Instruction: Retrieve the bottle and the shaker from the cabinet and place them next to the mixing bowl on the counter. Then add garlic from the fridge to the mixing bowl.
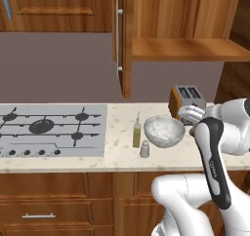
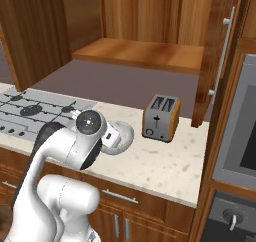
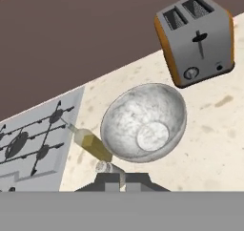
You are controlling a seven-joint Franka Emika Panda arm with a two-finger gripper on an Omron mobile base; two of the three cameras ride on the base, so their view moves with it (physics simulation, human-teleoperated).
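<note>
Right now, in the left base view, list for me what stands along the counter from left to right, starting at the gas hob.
gas hob → bottle → shaker → mixing bowl, with the toaster standing behind the bowl's right side.

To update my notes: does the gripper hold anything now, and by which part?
Nothing is held: the gripper is shut and empty, clear of the shaker, which stands free beside the bottle.

On the counter (image 1: 122,157), the bottle (image 1: 136,134) and the shaker (image 1: 144,149) were set just left of the mixing bowl (image 1: 164,130); the toaster (image 1: 185,100) stood behind it, the hob (image 1: 51,130) farther left.
</note>
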